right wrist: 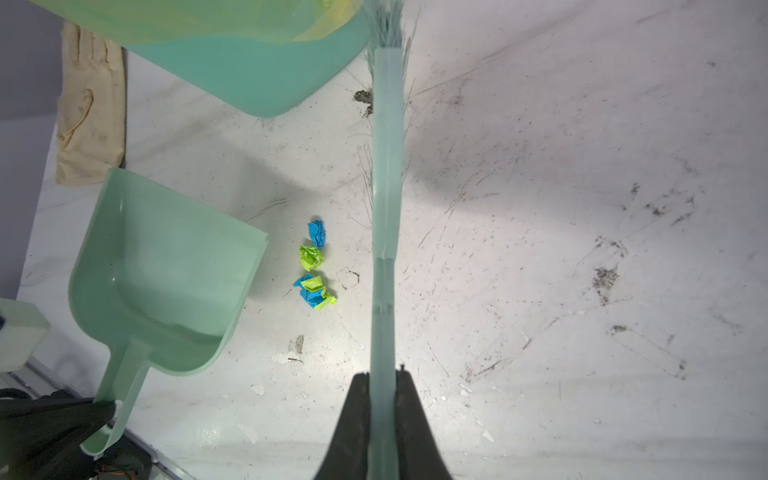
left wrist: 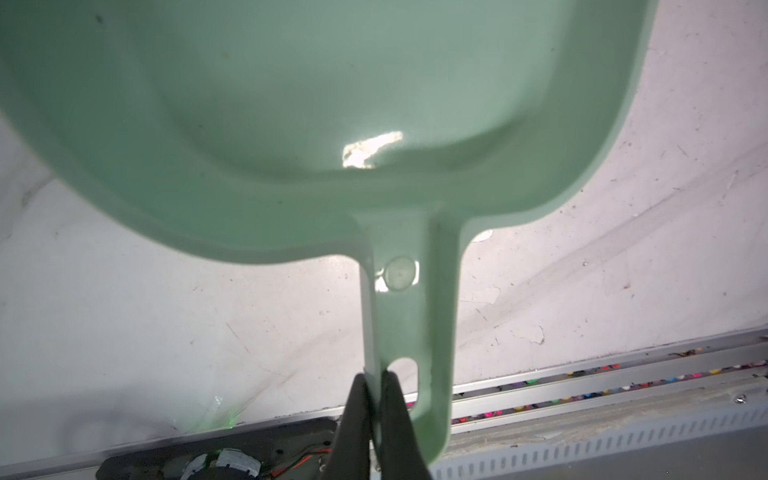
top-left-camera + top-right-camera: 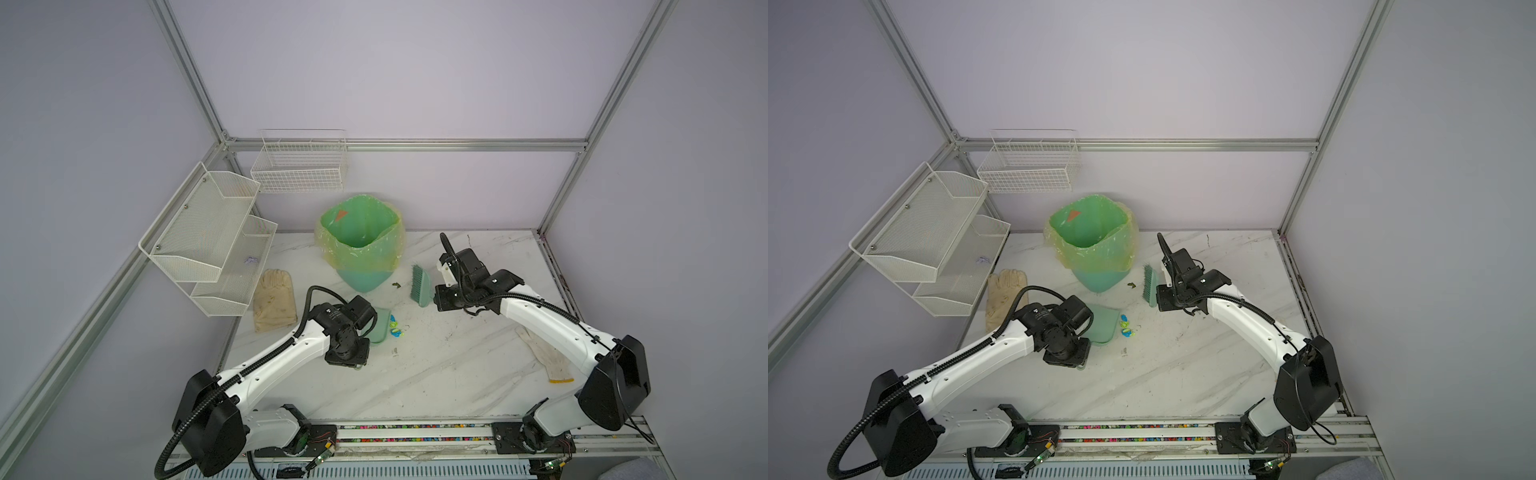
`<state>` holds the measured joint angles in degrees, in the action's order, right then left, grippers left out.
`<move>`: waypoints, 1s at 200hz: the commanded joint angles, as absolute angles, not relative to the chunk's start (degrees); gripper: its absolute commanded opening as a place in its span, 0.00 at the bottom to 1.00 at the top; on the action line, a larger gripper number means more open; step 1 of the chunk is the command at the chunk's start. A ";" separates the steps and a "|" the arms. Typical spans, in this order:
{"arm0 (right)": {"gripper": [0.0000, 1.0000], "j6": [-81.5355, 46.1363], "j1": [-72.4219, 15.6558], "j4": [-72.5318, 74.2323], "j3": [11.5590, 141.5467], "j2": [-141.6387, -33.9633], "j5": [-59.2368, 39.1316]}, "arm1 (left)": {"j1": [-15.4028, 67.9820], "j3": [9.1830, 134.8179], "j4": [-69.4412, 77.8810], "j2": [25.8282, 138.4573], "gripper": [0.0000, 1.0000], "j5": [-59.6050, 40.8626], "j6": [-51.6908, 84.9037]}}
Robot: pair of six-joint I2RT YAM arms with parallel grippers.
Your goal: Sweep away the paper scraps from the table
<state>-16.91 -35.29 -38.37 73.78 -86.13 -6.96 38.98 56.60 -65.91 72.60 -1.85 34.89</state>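
Clamping dustpan (image 1: pixel 166 282) handle in left gripper (image 2: pixel 375 376) and brush (image 1: pixel 386 208) in right gripper (image 1: pixel 384 374), both closed tight, with scraps (image 1: pixel 316 266) unswept on table (image 1: pixel 540 291) just beside the empty dustpan's mouth.

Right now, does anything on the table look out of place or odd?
Two stray gloves lie on the table: a cream glove beside the rack, a white glove partly hidden by the right arm. A dark speck sits between bin and brush. The table is scuffed and chipped.

Lab robot cell: aluminium frame (image 3: pixel 415 144), plain lilac walls (image 3: pixel 395 62).
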 commanded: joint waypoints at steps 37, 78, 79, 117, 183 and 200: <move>0.00 -13.73 -35.09 -41.02 75.16 -87.04 -4.84 | 45.77 52.26 -65.19 70.93 0.00 -5.28 40.05; 0.00 -11.97 -35.19 -42.03 78.39 -89.51 -2.97 | 50.21 52.23 -64.85 72.04 0.00 -6.76 42.57; 0.00 -11.96 -35.17 -41.98 78.44 -89.54 -3.02 | 50.37 52.26 -64.90 72.05 0.00 -6.77 42.60; 0.00 -10.91 -35.20 -42.36 79.81 -90.68 -3.09 | 53.24 52.56 -64.09 73.92 0.00 -5.77 44.94; 0.00 -7.28 -37.05 -44.12 83.56 -93.98 0.42 | 54.76 52.23 -61.75 76.20 0.00 -6.24 46.75; 0.00 -6.44 -38.11 -43.57 83.68 -94.63 0.09 | 54.76 51.54 -61.14 76.26 0.00 -7.01 47.01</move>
<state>-8.99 -36.49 -42.78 82.35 -94.11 -0.86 54.57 53.45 -62.78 76.60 -5.87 45.56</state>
